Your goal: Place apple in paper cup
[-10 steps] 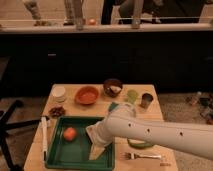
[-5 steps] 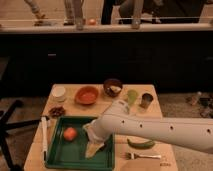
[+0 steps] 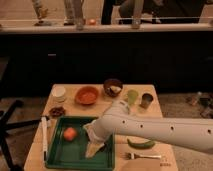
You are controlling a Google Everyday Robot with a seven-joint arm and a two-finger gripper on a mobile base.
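Gripper (image 3: pixel 94 146) well above green tray (image 3: pixel 60 156), bottom middle, fingers apart, empty. Apple (image 3: pixel 70 133) just left of it, in tray. Paper cup (image 3: pixel 59 93) upper left on table (image 3: pixel 80 110). Danger: fingers bump round apple, it rolls away

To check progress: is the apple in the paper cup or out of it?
Out. The apple lies in the green tray; the paper cup stands apart behind it. The open gripper hangs over the tray.
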